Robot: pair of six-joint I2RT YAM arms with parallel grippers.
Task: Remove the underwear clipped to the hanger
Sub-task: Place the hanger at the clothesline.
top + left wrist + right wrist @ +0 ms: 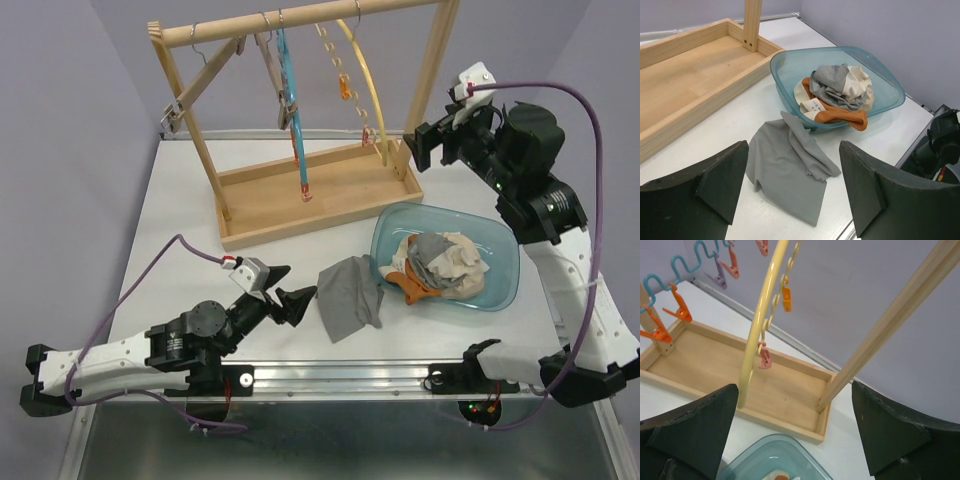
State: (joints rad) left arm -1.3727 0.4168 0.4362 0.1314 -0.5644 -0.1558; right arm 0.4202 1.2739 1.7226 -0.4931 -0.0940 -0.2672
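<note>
Several pieces of underwear point(445, 262) point(837, 92), grey, beige and orange-brown, lie heaped in a translucent blue tub point(500, 290) point(790, 65). One more grey piece point(350, 295) point(790, 170) lies flat on the table just left of the tub. My left gripper point(292, 288) point(792, 165) is open, well above the table, with this grey piece ahead between its fingers, untouched. My right gripper point(425, 145) point(794, 390) is open and empty, high above the tub's far rim point(775, 450), beside the yellow hanger point(365, 80) point(757, 325). No cloth shows on any hanger.
A wooden rack stands in a wooden tray point(300, 200) point(780, 385) at the back. It carries the yellow hanger with orange point(786, 296) and pink point(764, 357) clips, a blue hanger point(290, 100) and wooden clip hangers point(205, 80). The rack's right post point(435, 70) stands near my right gripper.
</note>
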